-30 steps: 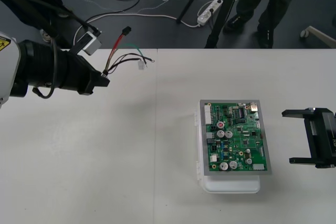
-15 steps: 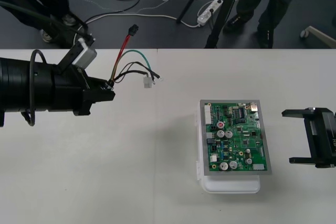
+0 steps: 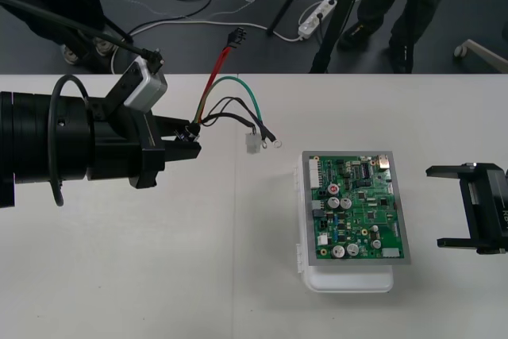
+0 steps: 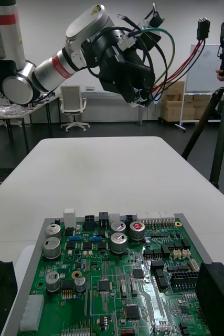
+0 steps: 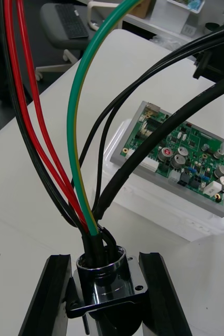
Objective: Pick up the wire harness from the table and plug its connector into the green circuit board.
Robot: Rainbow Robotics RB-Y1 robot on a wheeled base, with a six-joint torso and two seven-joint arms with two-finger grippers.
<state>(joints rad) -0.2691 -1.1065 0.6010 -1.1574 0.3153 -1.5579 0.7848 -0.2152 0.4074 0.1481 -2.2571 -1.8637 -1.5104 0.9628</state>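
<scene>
Our left tool (image 3: 190, 138) is clamped on the harness (image 3: 231, 104) by its metal socket (image 5: 102, 269), wires raised above the counter (image 3: 159, 260) near its far edge; our right tool (image 3: 438, 206) stands open at the right edge, beside the green board (image 3: 357, 208).

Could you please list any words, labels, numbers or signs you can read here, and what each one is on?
Nothing here reads as words.
On the circuit board: white print beside its parts, too small to read.
On the left arm: a yellow warning sticker, its mark too small to read.
On the harness held by the left gripper: no print visible on its wires.
</scene>
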